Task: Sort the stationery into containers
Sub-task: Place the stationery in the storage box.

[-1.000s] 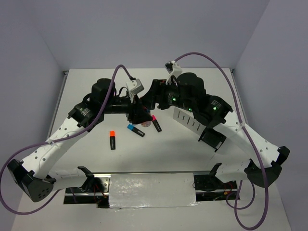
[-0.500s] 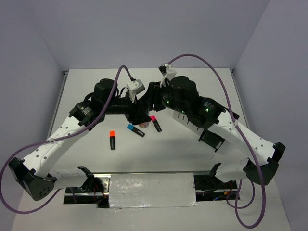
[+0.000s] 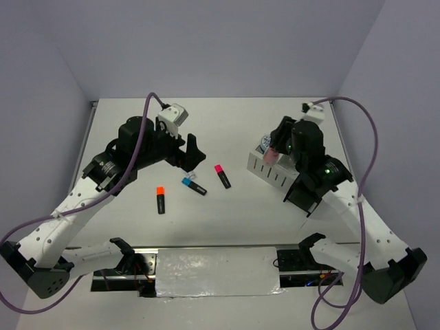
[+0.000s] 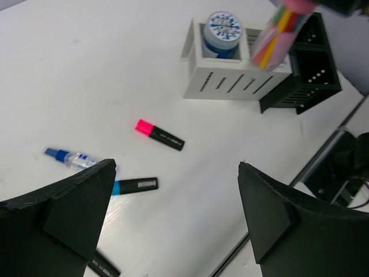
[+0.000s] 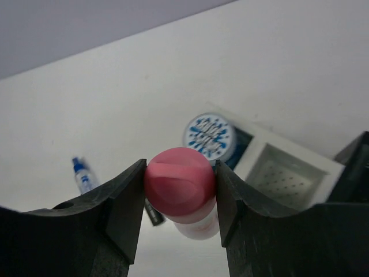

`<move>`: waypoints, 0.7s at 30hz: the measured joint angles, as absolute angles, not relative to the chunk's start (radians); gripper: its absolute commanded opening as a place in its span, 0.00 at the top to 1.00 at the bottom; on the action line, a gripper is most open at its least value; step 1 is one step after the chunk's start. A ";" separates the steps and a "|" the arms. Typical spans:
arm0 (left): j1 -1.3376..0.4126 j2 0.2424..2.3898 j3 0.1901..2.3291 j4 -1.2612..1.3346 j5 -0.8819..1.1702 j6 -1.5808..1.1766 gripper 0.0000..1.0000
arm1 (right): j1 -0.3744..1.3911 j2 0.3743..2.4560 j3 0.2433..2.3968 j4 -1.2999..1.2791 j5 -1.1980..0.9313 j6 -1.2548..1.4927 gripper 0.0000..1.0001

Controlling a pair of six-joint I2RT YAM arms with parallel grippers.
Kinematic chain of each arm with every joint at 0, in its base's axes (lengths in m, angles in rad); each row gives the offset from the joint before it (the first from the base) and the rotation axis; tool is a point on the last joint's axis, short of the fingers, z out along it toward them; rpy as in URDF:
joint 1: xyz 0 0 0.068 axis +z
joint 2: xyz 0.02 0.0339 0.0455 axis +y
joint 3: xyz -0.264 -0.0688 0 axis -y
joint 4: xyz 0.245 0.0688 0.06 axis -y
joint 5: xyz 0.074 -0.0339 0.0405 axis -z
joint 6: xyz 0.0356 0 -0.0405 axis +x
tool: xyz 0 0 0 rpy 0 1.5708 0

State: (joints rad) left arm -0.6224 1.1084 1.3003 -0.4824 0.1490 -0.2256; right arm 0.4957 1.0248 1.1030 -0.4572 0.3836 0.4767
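While it hangs over the white box [image 4: 230, 86] at right, pink tube [image 4: 275, 37]: clamped by the right hand [image 5: 180, 199] at its capped end.
Handling: probably light, smooth plastic (hold near cap).
Left hand [image 4: 176, 173]: fingers apart, empty.

Pink tube [image 5: 180, 184]: pink cap up, coloured streaks showing through its wall, clamped in the right gripper [image 5: 180, 173], tilted over the white box.
White box [image 3: 271, 170]: slotted side, two compartments, on the table [image 3: 227, 127] just beside the black box [image 3: 306, 197].
Blue tin [image 4: 223, 27]: round, patterned lid up, in the compartment farther from the black box.
Pink-capped highlighter [image 3: 223, 176]: lying flat.
Blue-capped highlighter [image 3: 194, 185]: flat, near the pink one.
Orange-capped highlighter [image 3: 160, 200]: flat, apart from both.
Clear bottle [image 4: 72, 157]: blue cap, on its side near the blue-capped highlighter.
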 measured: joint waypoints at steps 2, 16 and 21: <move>-0.619 1.070 1.267 -0.498 0.102 -0.247 0.01 | 0.447 0.970 1.068 -0.437 0.427 0.452 1.00; -0.617 0.972 1.102 -0.499 0.046 -0.409 0.01 | 0.212 0.955 0.794 -0.064 0.381 0.263 1.00; -0.617 0.946 1.061 -0.486 0.052 -0.450 0.01 | 0.204 0.971 0.778 0.024 0.326 0.237 1.00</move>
State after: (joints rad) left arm -0.6174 0.9459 1.0611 -0.4858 0.0517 -0.4496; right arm 0.2039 0.9707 0.7780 0.0242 0.3260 0.2371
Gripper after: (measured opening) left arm 0.993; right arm 0.543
